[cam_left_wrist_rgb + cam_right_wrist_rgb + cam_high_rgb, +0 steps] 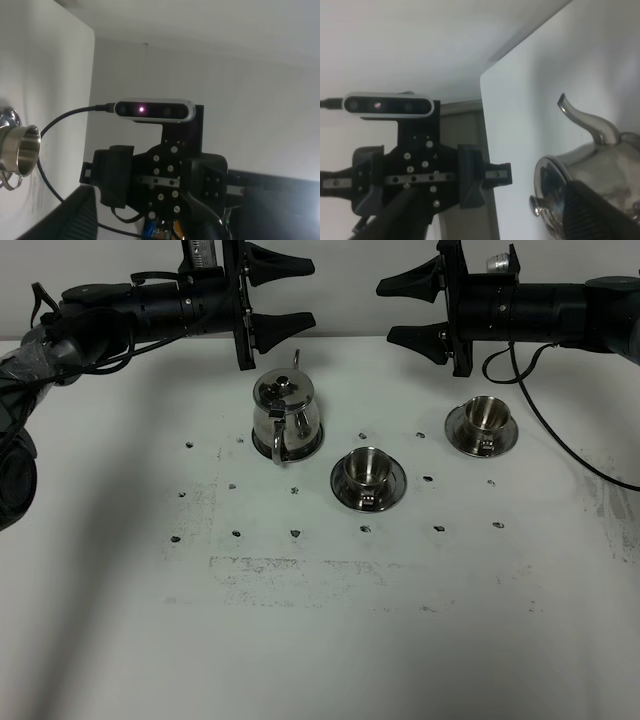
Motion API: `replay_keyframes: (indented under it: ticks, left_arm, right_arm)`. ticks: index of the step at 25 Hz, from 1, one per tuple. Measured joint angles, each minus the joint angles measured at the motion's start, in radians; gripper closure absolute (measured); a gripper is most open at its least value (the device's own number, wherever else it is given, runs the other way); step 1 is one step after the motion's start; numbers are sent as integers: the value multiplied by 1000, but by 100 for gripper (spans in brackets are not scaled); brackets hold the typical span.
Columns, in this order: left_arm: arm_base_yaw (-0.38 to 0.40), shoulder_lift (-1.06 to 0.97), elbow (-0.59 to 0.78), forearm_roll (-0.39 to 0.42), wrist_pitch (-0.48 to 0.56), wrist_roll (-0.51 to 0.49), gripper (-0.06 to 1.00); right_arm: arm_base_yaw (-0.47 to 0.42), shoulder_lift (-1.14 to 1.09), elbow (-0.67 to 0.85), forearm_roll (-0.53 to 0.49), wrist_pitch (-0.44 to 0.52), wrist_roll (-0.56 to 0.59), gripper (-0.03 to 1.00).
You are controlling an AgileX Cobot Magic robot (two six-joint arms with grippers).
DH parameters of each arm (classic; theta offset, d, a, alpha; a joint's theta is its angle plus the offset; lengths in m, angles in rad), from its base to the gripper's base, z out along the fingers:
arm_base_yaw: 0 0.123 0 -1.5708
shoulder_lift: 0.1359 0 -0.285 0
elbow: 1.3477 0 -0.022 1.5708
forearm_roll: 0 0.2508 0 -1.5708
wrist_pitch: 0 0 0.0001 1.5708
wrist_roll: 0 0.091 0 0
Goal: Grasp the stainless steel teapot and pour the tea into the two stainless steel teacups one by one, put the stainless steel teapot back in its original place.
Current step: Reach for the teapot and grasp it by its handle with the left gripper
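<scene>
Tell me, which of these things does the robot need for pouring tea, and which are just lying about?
For the job: teapot, near teacup, far teacup, each on a saucer; left gripper and right gripper, both open.
Just there: dark marks on the table.

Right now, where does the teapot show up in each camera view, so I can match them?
Exterior high: the teapot stands left of centre on the table.
Left wrist: not in it; only a cup shows.
Right wrist: close up, cut by the frame edge, spout raised.
Shared landmark: the white table, in all three.
</scene>
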Motion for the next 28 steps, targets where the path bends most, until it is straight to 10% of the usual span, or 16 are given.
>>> replay_keyframes:
  ticks: [16,28]
  left_arm:
    - [72,0,0,61,110,48,36]
    - [128,-74,0,330,111,37,36]
  right_arm:
    - [-106,0,0,-65,147,-194,44]
    - [-209,-23,0,-231,163,-202,46]
